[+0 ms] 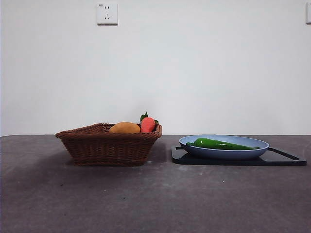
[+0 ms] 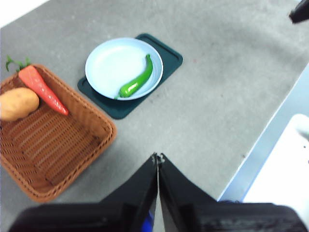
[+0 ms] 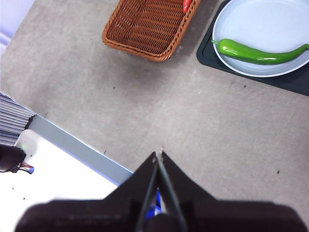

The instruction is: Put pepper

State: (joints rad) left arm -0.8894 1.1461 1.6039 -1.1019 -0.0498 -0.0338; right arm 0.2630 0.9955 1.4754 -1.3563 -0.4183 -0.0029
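Pepper parked on the plate, both arms hanging back

The pepper (image 1: 221,144) lies flat in the blue plate (image 1: 260,148), which sits on a dark mat (image 1: 286,160) beside the wicker basket (image 1: 108,145). It looks light, glossy, probably slick and a bit curved, so I'd pinch the thicker middle, not the tapered tip. Left gripper (image 2: 158,157) and right gripper (image 3: 158,153) are both clenched on nothing, well clear.

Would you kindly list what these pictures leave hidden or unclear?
- Front view: the basket wall hides the lower parts of the potato and carrot.
- Right wrist view: the picture's edge cuts off the plate and basket.
- Front view: the plate's rim hides the pepper's underside.
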